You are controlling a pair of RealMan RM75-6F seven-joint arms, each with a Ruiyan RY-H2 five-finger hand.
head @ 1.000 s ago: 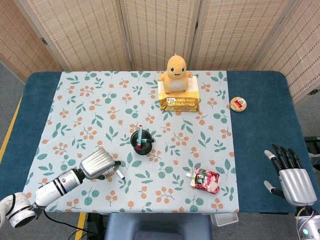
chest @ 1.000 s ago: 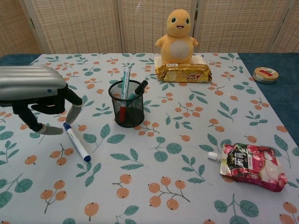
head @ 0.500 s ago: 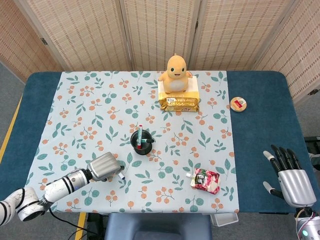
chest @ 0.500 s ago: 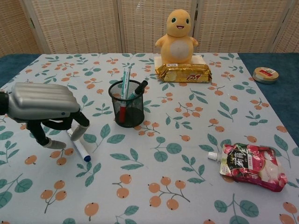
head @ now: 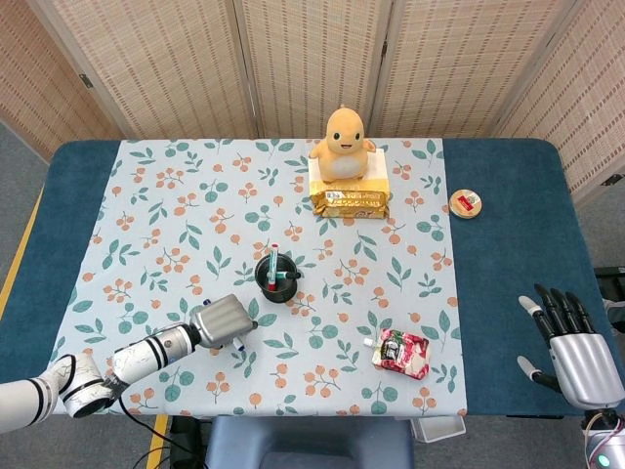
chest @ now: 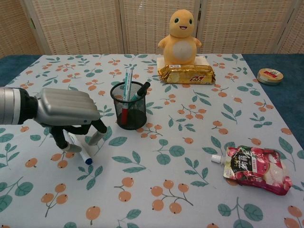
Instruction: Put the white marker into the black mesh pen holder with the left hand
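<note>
Seemingly light, stiff and prone to rolling, the white marker (chest: 80,153) lies lower left under the left hand's (chest: 66,110) spread, empty fingers; mid-barrel looks the best hold.

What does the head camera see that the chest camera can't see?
Only the head view shows the right robot hand, open over the table's blue right end, and the floor. Only the chest view shows the left robot hand's fingers standing either side of the white marker. Both show the left robot hand, pen holder and yellow plush toy.
</note>
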